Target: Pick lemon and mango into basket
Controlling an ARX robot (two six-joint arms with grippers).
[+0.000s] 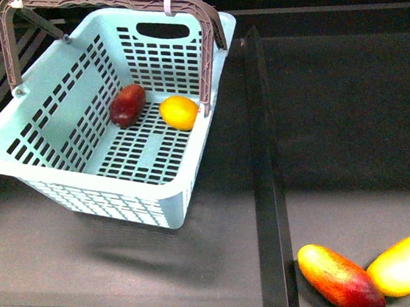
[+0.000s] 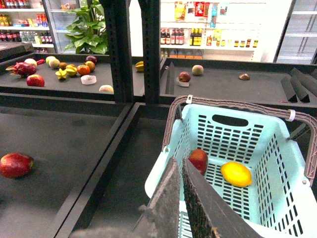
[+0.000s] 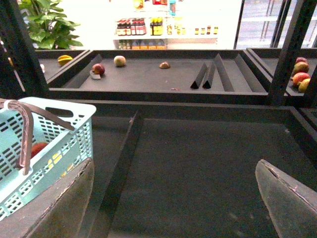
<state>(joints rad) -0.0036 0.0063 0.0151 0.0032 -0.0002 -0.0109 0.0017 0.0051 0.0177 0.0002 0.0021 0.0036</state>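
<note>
The lemon (image 1: 180, 113) and mango (image 1: 128, 105) lie side by side in the basket (image 1: 13, 162), near its far wall. Left fingers (image 2: 179, 198) are closed on nothing; right fingers (image 3: 285, 201) are wide apart

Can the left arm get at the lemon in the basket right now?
Probably yes. The lemon lies uncovered on the basket floor beyond the left gripper, beside the mango; the handle is swung back.

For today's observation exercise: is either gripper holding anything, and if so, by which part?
Nothing is held. The left gripper is shut on nothing, the right gripper is open and empty. The lemon and mango lie in the basket.
</note>
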